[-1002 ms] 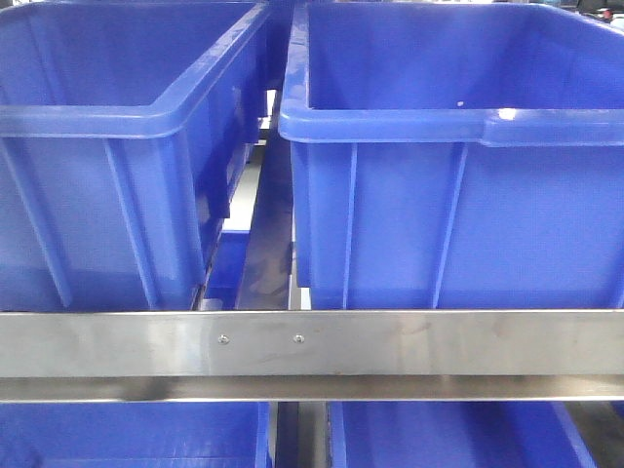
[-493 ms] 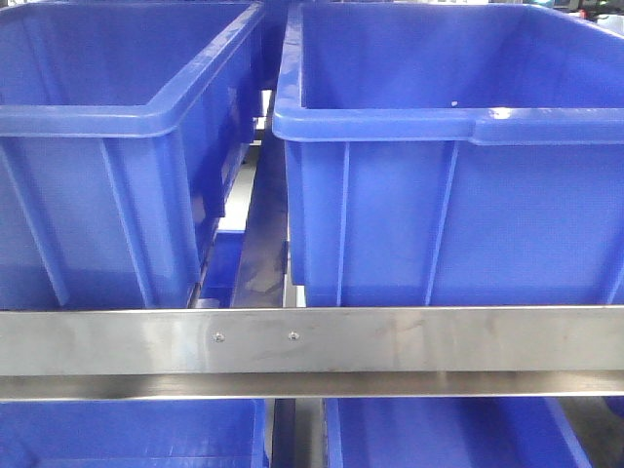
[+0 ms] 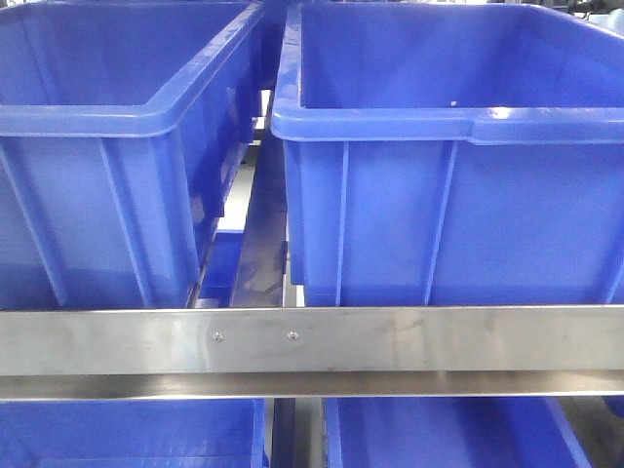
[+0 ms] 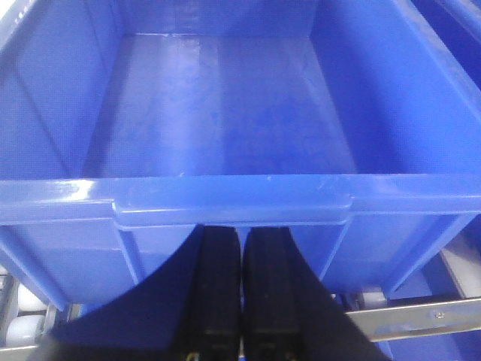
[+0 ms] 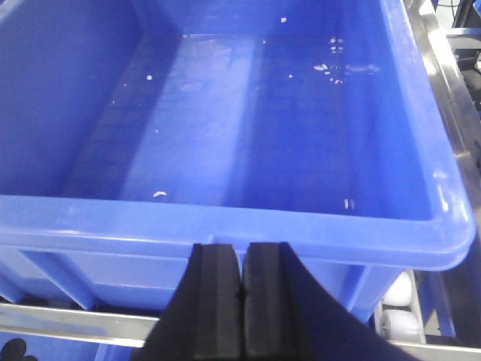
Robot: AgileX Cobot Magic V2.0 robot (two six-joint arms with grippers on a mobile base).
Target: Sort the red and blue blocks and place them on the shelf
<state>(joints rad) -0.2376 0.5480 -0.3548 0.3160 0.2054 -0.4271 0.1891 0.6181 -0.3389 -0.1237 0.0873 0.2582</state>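
Side by side on the silver steel shelf rail [image 3: 409,339], two big dark-blue plastic bins [image 3: 439,195], left gripper [image 4: 241,301] and right gripper [image 5: 243,301] both pressed together, nothing held.

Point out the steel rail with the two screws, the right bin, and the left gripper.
steel rail [image 3: 439,339]: front view, bare flat face to the right of the screws.
right bin [image 3: 390,125]: front view, near rim.
left gripper [image 4: 240,248]: left wrist view, top of the seam between the closed jaws.
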